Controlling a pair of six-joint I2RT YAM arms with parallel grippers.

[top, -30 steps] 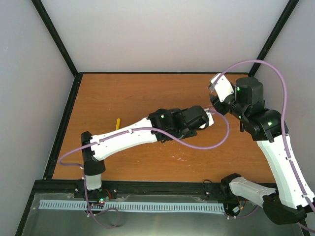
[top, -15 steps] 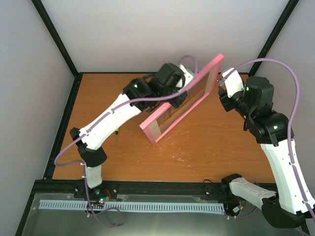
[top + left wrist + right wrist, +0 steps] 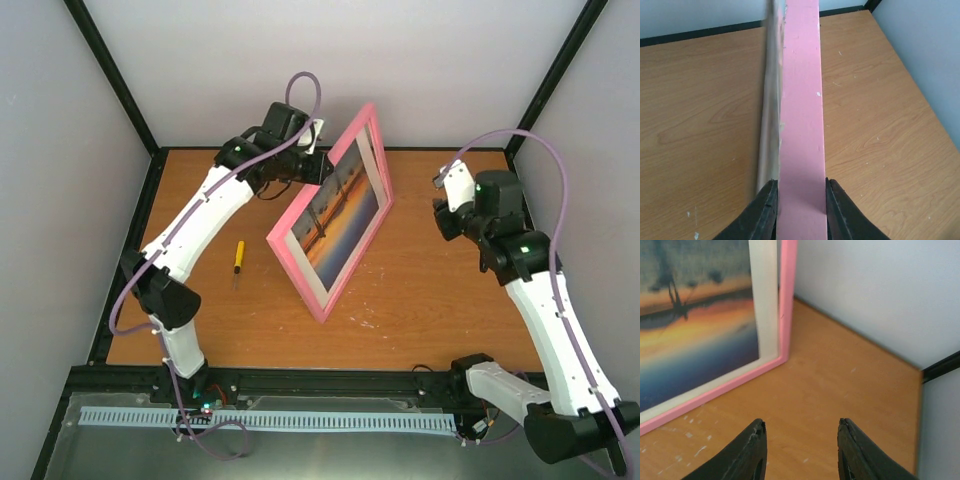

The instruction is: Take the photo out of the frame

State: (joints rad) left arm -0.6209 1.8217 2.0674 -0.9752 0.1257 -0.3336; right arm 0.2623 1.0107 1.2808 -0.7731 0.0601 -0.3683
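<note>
The pink frame [image 3: 300,262] stands tilted on one lower corner at mid-table, its front facing the top camera. The photo [image 3: 340,215], an orange sunset over blue water, sits inside it behind a white mat [image 3: 372,158]. My left gripper [image 3: 318,158] is shut on the frame's upper left edge. In the left wrist view the fingers [image 3: 765,207] clamp both sides of the pink edge [image 3: 801,100]. My right gripper [image 3: 440,205] is open and empty, to the right of the frame. In its view [image 3: 800,432] it points at the table near the frame's corner [image 3: 788,300], with the photo [image 3: 695,340] alongside.
A small yellow screwdriver [image 3: 238,257] lies on the wooden table [image 3: 430,290] to the left of the frame. Grey walls with black posts close in the table at the back and both sides. A pale edge [image 3: 770,115] runs along the frame's back side.
My left arm has swung the frame leftwards and turned it so its picture side faces the camera. My right gripper has sunk slightly.
</note>
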